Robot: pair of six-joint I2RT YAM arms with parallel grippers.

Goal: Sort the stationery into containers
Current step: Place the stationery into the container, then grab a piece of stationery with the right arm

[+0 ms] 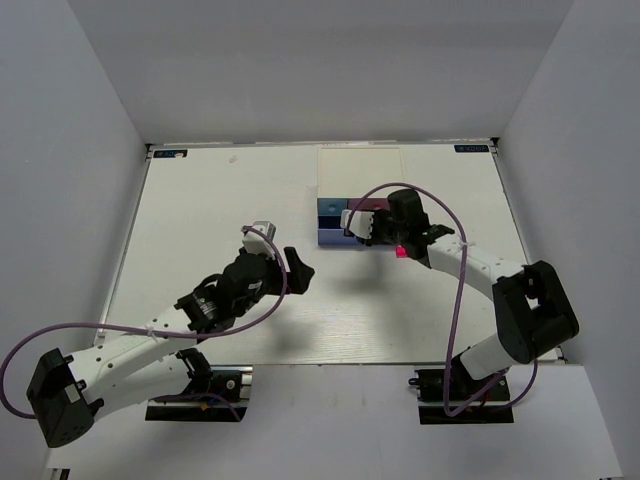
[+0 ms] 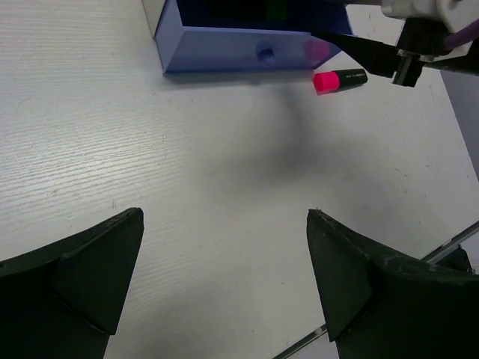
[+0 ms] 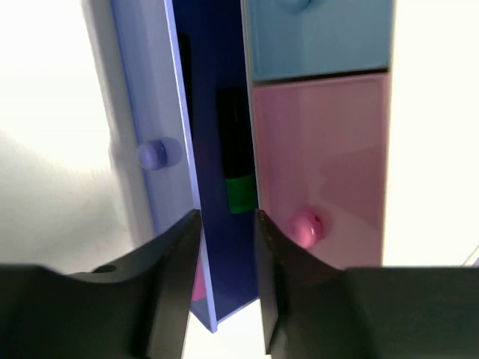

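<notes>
Left arm: stretched forward and to the right over the middle of the table (image 1: 220, 200). The left end effector (image 2: 224, 217) hangs above bare tabletop with its fingers (image 2: 90, 262) spread wide and nothing between them.

Right arm: bent at the elbow and reaching leftward to the front of the white box (image 1: 360, 165). The right end effector (image 3: 228, 217) points down over the pulled-out blue-purple drawer (image 3: 217, 67). Its jaws stand a little apart and are clamped on nothing.

Containers: the blue-purple drawer is open, and a green-capped highlighter (image 3: 238, 176) lies inside it, lengthwise along the front panel. The rest of its interior is too dark to read. The pink drawer (image 3: 322, 149) and the blue drawer (image 3: 318, 37) above it are closed.

Loose item: a pink-capped highlighter (image 2: 338, 79) lies on the table just beside the open drawer's front right corner, below the right end effector.
</notes>
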